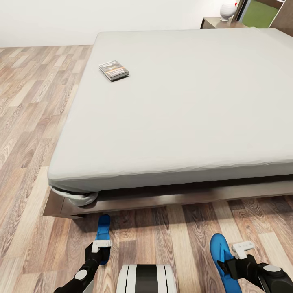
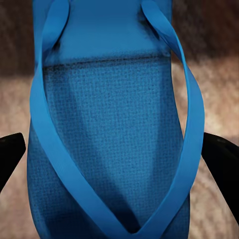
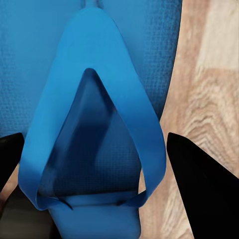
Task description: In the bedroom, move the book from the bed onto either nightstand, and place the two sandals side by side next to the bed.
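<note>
Both claws, L (image 1: 101,245) & R (image 1: 243,247), hung open over floppy light sandals (image 2: 114,134), best pinched by the strap at 6 o'clock of bed (image 1: 171,106).

The book's (image 1: 114,70) cover lettering is too blurred to read.

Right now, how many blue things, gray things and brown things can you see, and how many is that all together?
Blue: 2, the left sandal and the right sandal.
Gray: 1, the bed mattress.
Brown: 1, the nightstand past the bed's far corner.
Dark-covered: 1, the book lying on the bed.
White: 1, a vase on the nightstand.
Total blue, gray and brown: 4
</note>
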### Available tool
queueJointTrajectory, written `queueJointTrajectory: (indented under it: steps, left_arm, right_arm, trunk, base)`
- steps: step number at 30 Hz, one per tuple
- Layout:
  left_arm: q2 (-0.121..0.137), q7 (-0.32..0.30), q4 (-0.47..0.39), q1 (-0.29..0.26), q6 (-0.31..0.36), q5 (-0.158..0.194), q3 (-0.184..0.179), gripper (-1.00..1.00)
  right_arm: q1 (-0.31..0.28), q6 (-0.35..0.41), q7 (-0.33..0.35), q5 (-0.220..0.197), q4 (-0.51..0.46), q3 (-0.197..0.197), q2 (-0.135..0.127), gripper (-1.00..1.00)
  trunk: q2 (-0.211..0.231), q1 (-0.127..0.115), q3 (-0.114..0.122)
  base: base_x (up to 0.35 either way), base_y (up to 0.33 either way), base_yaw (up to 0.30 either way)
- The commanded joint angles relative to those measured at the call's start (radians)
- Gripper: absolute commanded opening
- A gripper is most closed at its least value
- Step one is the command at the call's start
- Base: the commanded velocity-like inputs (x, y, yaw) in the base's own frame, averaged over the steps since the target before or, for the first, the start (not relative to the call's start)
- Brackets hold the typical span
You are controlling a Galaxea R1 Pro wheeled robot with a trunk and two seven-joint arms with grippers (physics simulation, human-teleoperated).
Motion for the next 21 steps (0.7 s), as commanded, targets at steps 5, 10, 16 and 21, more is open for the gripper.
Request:
queueJointTrajectory:
  steps: [5,10,16,21]
  left_arm:
    - [0.001,0.007,0.000,0.000,-0.003,0.005,-0.009,-1.00]
    - [0.001,0.007,0.000,0.000,-0.003,0.005,-0.009,-1.00]
    - [0.001,0.007,-0.001,0.000,-0.003,0.006,-0.009,-1.00]
    - [0.001,0.007,-0.001,0.000,-0.003,0.006,-0.009,-1.00]
  right_arm:
    - [0.000,0.002,0.009,0.010,-0.002,-0.001,0.001,-1.00]
    - [-0.001,0.002,0.009,0.010,-0.002,-0.001,0.001,-1.00]
    - [0.000,0.002,0.009,0.010,-0.001,-0.001,0.002,-1.00]
    - [0.000,0.002,0.009,0.010,-0.001,0.000,0.002,-1.00]
  trunk:
    - [0.000,0.000,-0.001]
    - [0.000,0.000,-0.001]
    - [0.000,0.000,-0.001]
    - [0.000,0.000,-0.001]
  base:
    - [0.000,0.000,0.000]
    - [0.000,0.000,0.000]
    - [0.000,0.000,0.000]
    - [0.000,0.000,0.000]
